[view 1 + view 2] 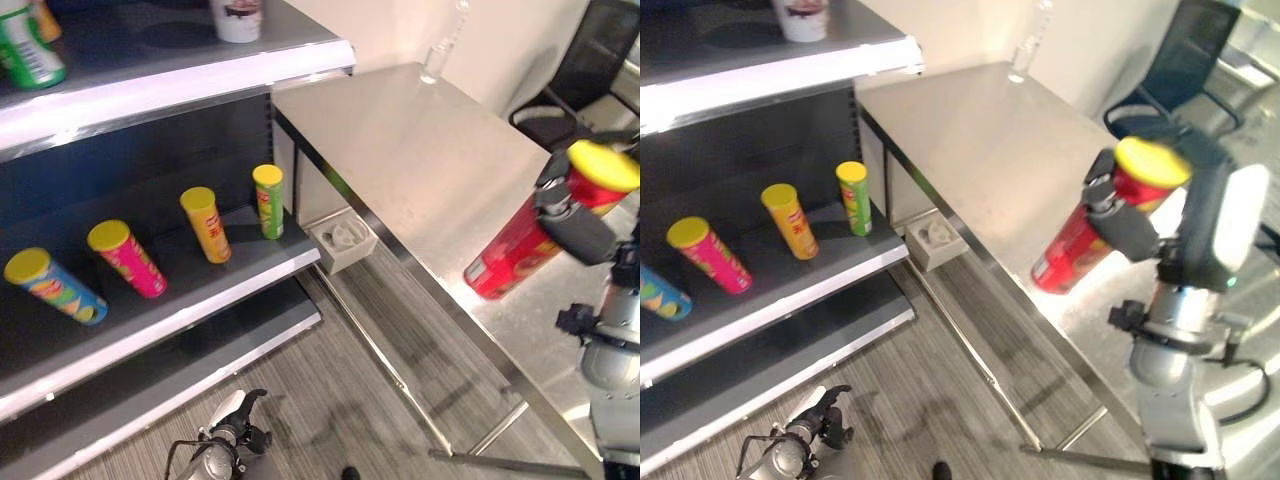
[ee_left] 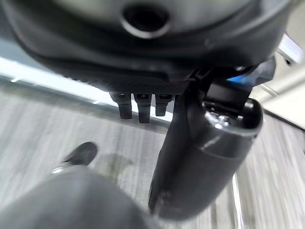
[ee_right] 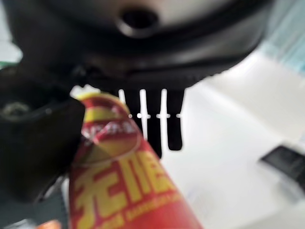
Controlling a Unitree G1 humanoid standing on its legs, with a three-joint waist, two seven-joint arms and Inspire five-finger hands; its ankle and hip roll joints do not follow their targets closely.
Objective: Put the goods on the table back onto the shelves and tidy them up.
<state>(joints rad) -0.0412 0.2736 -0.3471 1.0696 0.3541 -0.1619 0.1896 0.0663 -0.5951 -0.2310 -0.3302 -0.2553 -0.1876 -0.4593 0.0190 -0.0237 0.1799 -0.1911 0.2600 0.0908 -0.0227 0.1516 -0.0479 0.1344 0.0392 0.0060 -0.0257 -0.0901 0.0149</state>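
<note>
A: Where was the red can (image 1: pixel 515 250) seen?

B: It was held tilted above the metal surface (image 1: pixel 420 160), its yellow lid up. The right hand (image 1: pixel 1127 222) was wrapped round it, fingers (image 3: pixel 155 114) and thumb closed on it.

A: And the left hand (image 1: pixel 236 420)?

B: It was hung low over the floor. Its fingers (image 2: pixel 138 106) seemed loosely open, with nothing held, though that was hard to tell.

A: What was kept on the shelf (image 1: pixel 240 265)?

B: Four cans: green (image 1: pixel 268 200), orange (image 1: pixel 206 223), pink (image 1: pixel 126 257), blue (image 1: pixel 55 284).
</note>
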